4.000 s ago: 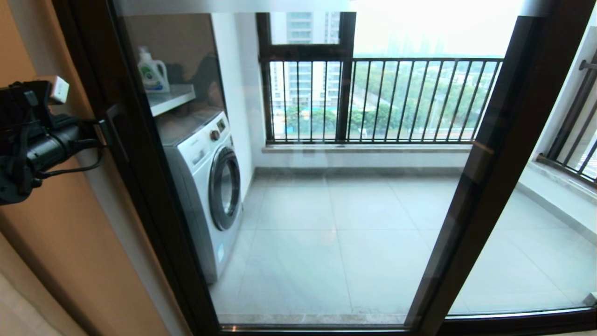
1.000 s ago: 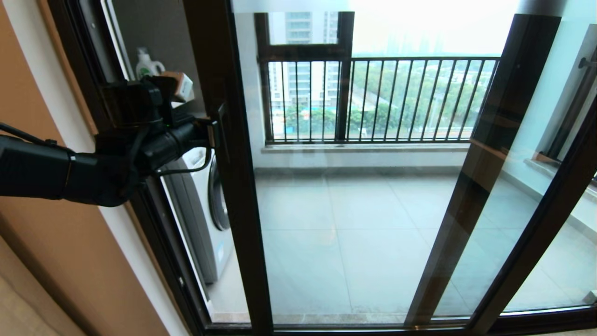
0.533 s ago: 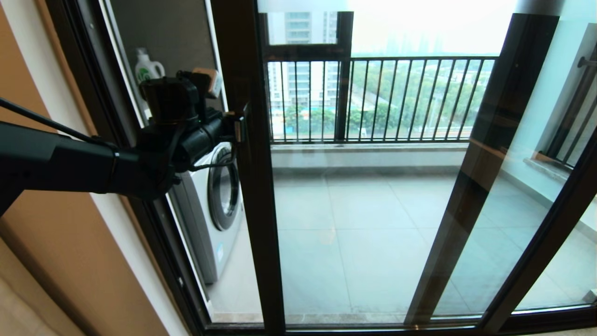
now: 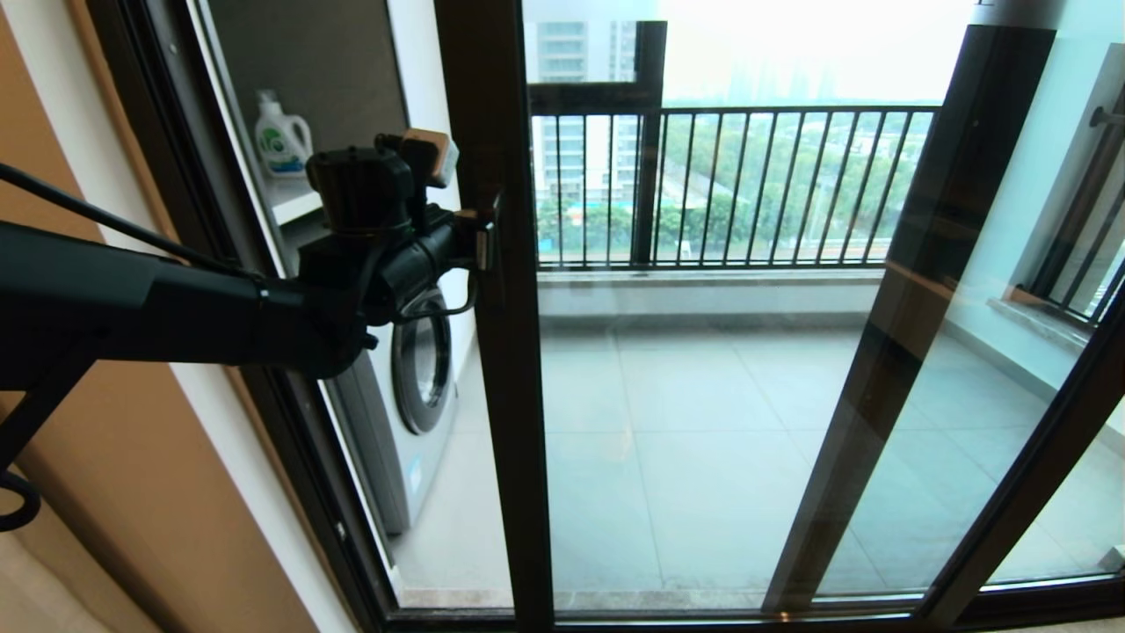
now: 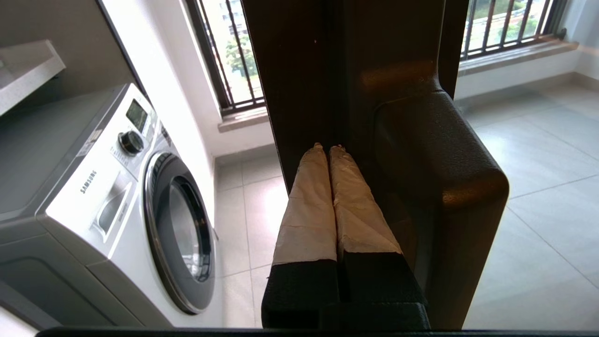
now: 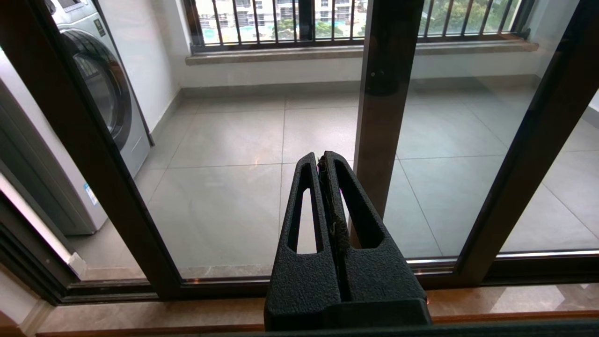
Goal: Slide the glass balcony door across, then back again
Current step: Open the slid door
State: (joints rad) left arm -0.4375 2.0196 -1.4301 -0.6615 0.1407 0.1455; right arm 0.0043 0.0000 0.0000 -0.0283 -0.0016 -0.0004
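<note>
Left arm reaches in from the left side of the head view, stretched toward the door frame. Left gripper (image 4: 482,239) sits at the small dark pull handle (image 5: 435,187) on the door's left upright. In the left wrist view its two tape-wrapped fingers (image 5: 309,206) are pressed together, tips against the upright in the gap just beside the handle; nothing is pinched between them.

Right gripper (image 6: 323,161) shows only in its own wrist view: black fingers closed against each other, holding nothing, hanging apart from the glass above the threshold.

The glass balcony door (image 4: 703,396) stands partway across its track. Its left upright (image 4: 501,369) runs floor to ceiling near the middle of the head view, leaving an open gap between it and the outer frame (image 4: 228,264) on the left. Further dark uprights stand on the right; how the panels overlap there cannot be told.

Through the gap, on the balcony: white front-loading washing machine (image 4: 413,387) against the left wall, round door facing out. Above it a shelf (image 4: 294,204) with a white detergent bottle (image 4: 282,136).

Grey floor tiles (image 4: 694,440) run back to a low sill. Black-barred railing (image 4: 747,189) stands on the sill, with trees and tall buildings behind it.
</note>
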